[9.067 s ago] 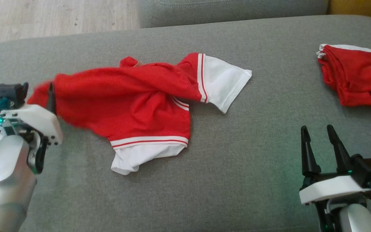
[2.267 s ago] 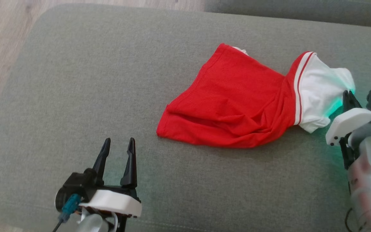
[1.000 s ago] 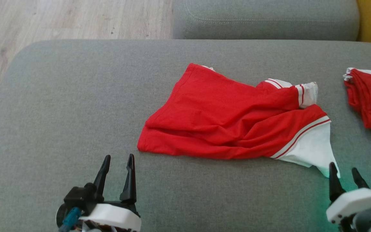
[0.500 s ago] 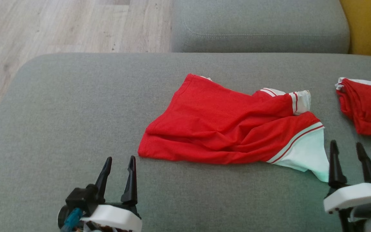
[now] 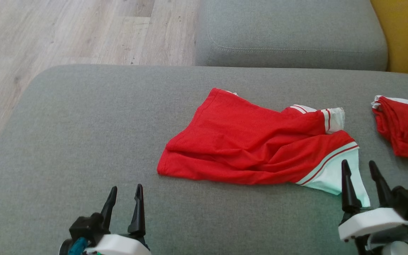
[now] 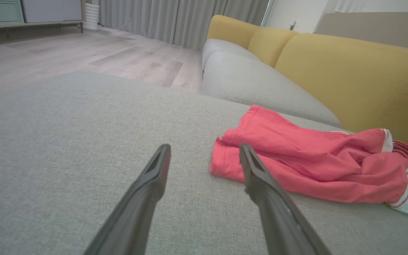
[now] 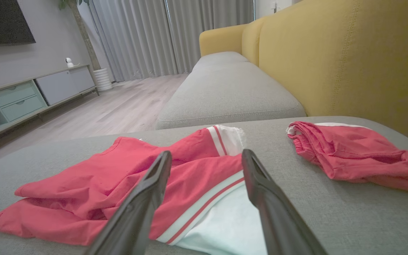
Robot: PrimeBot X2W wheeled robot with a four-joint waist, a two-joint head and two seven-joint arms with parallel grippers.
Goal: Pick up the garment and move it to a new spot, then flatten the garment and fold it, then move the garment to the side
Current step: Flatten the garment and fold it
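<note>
The red jersey (image 5: 253, 148) no longer hangs from the right gripper (image 5: 358, 163), which a couple of seconds ago was at its white sleeve. It now lies loose near the middle of the grey cushion (image 5: 83, 141), and its outline matches the last second; the shift across the head view is the camera's. I judge the move to a new spot done and flattening to be the step in hand. The cloth is far from flat: deep folds run across the body, the far sleeve (image 5: 333, 119) is bunched up on top, and the near sleeve (image 5: 331, 175) splays out in a white wedge. The right gripper's fingers stand wide apart and empty at that wedge. In the right wrist view the white cloth shows between them, but I cannot tell whether they touch it. The left gripper (image 5: 126, 187) is also spread wide and holds nothing. It sits near the jersey's hem corner, with bare cushion between. The jersey's long axis runs across the cushion from the robot's left to its right. The stitched hem (image 5: 184, 131) faces left and both sleeves point right, toward a second red garment (image 5: 406, 131) lying apart near the cushion's right edge. The neck opening is hidden in the folds. Spreading the jersey likely calls for one gripper at the hem and one at the sleeves, pulling along that axis.
</note>
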